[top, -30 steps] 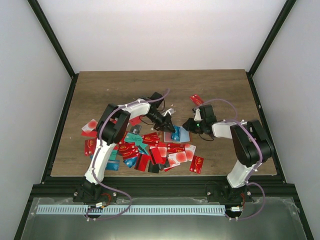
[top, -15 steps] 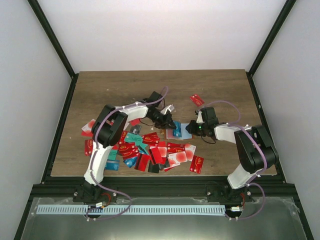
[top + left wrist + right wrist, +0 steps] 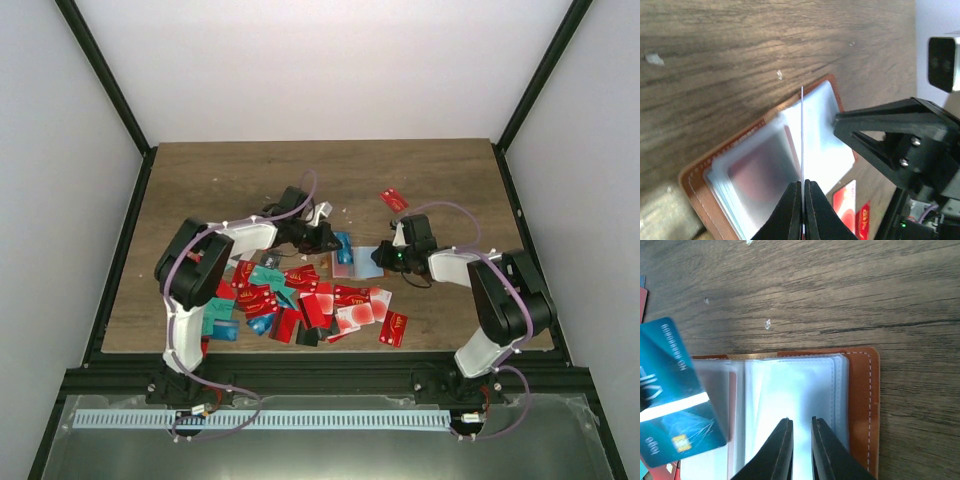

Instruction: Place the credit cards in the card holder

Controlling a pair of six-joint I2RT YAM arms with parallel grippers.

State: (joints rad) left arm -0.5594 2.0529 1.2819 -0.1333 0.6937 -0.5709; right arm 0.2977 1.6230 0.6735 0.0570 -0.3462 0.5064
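The card holder (image 3: 362, 265) lies open on the table, brown cover (image 3: 862, 405) down and clear sleeves up. My left gripper (image 3: 325, 240) is shut on a teal credit card (image 3: 672, 390), held on edge over the holder's left half; in the left wrist view the card (image 3: 802, 130) shows as a thin line rising from the pinched fingertips (image 3: 803, 182). My right gripper (image 3: 801, 420) sits over the holder's right sleeves, its jaws a narrow gap apart with nothing between them. Several more credit cards (image 3: 290, 295), mostly red, lie heaped in front of the left arm.
A single red card (image 3: 393, 199) lies behind the right gripper, and another (image 3: 393, 328) sits near the front edge. Red cards (image 3: 846, 202) lie just beside the holder. The two grippers are close together over the holder.
The right gripper stayed over the holder's sleeves. The left arm's elbow swung left and its gripper drew back slightly, still holding the teal card over the holder.
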